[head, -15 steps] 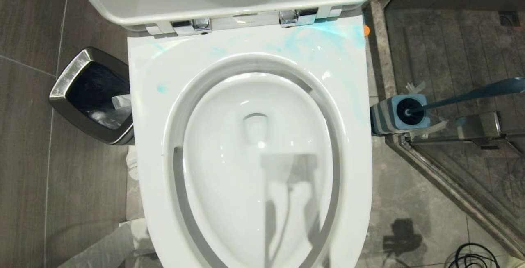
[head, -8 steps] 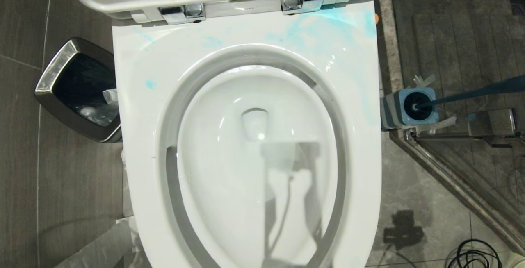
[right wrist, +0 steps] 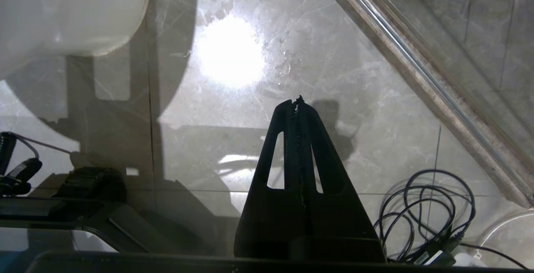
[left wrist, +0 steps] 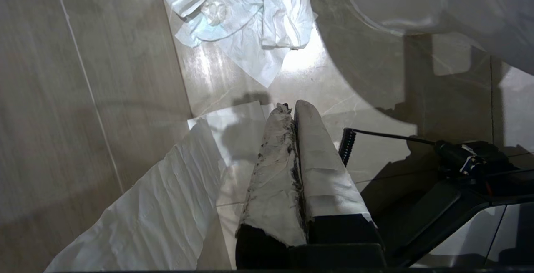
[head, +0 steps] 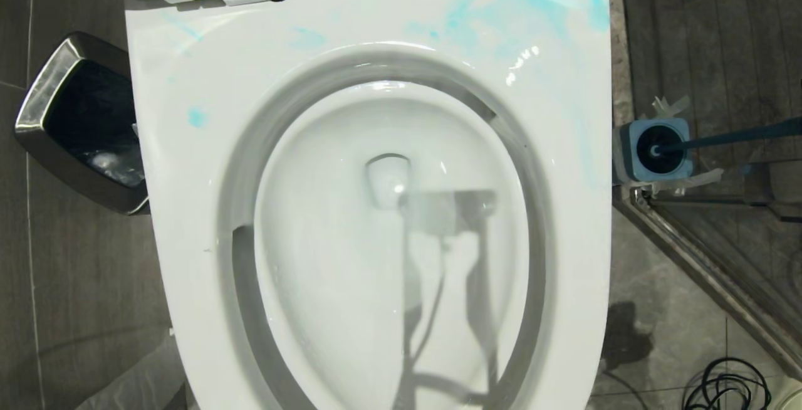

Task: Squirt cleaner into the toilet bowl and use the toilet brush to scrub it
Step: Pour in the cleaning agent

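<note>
Blue smears on seat only, bowl apparently clean-watered, brush docked in holder, left gripper and right gripper shut, empty; squirting, scrubbing both outstanding.

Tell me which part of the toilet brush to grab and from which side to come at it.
Grip the toilet brush by its slim blue handle, well clear of the holder beside the toilet on the robot's right. The handle leans away from the bowl, so approach from above with the fingers either side of it. The head sits down in the square holder, so a lift along the handle's lean probably frees it.
</note>
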